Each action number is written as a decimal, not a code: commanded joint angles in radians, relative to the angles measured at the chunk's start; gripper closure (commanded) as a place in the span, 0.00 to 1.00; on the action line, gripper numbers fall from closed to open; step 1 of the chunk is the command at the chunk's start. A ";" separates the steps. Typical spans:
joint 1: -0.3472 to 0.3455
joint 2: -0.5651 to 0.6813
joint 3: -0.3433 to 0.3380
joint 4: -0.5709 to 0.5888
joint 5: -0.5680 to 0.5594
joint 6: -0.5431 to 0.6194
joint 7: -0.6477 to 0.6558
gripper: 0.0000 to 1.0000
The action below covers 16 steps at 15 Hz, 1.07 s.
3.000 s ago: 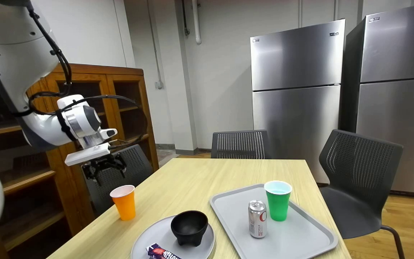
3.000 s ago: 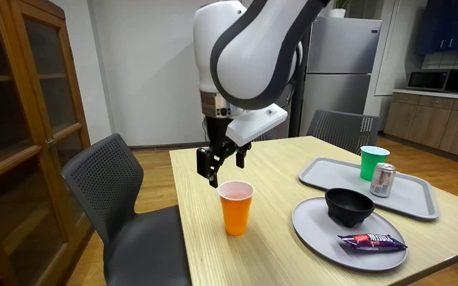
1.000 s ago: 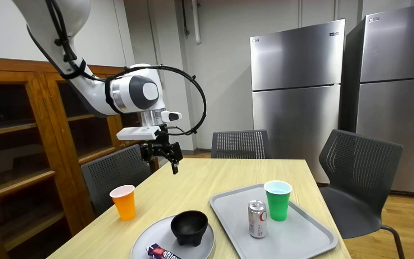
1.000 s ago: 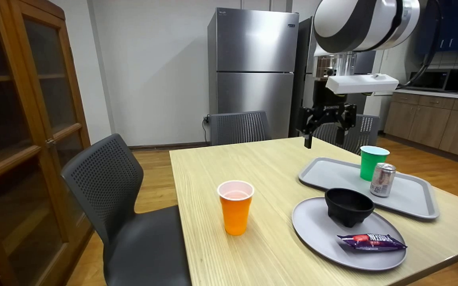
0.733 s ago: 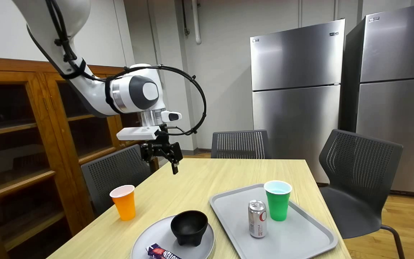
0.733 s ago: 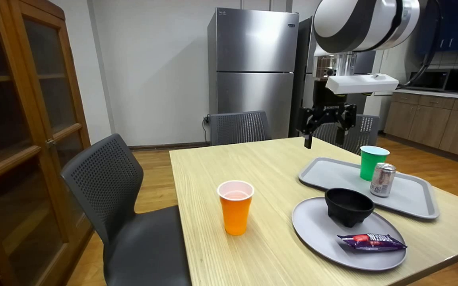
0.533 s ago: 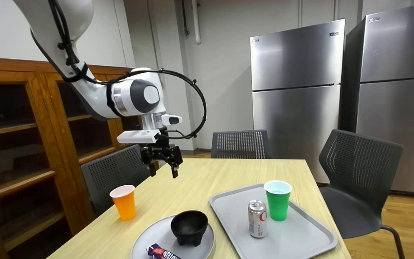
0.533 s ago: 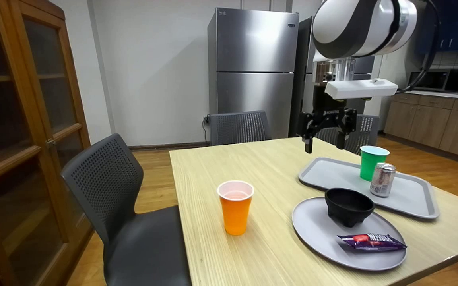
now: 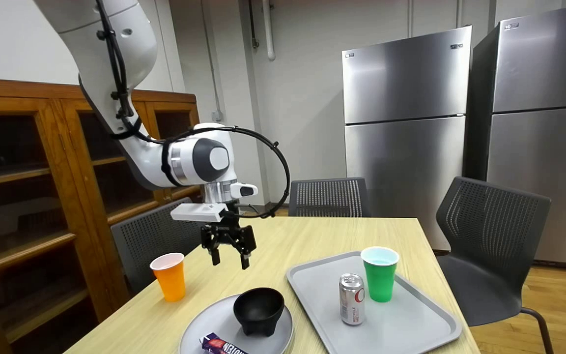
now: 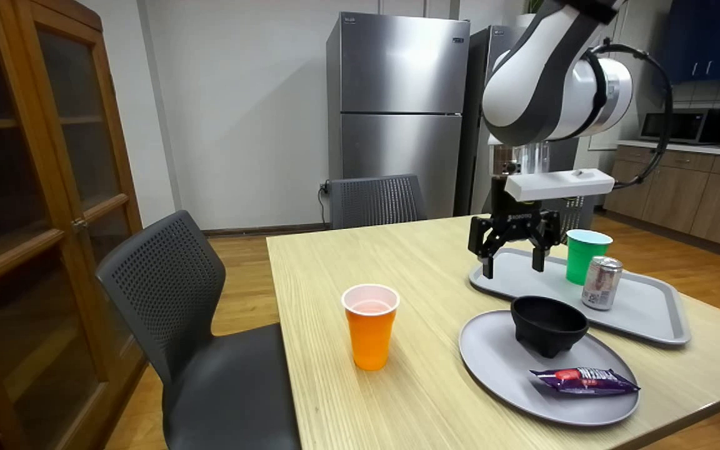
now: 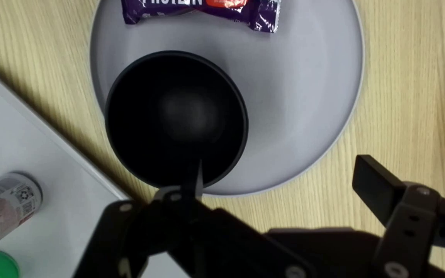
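the gripper (image 10: 514,265) hangs in the air, its fingers (image 10: 488,268) wide apart with nothing between them. the black bowl (image 11: 176,119) stands mouth up on the plate (image 11: 315,96), near the wrapped bar (image 10: 585,380); being round, it shows no long axis. in the wrist view it lies ahead of the fingertips and off toward the finger nearer the tray (image 11: 72,189): that fingertip overlaps its near rim, while the other is over the table (image 11: 400,77) beyond the plate's edge. in both exterior views it sits lower than the fingertips, though the height between is hard to judge. its inside is too dark to read, and the wrist view hides its feet and cuts off the bar and the can (image 11: 8,210)
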 commanded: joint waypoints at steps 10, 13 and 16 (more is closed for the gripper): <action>-0.014 0.179 -0.012 0.084 0.051 0.081 -0.010 0.00; -0.012 0.210 -0.019 0.094 0.047 0.079 -0.011 0.00; -0.010 0.234 -0.025 0.101 0.044 0.078 -0.006 0.00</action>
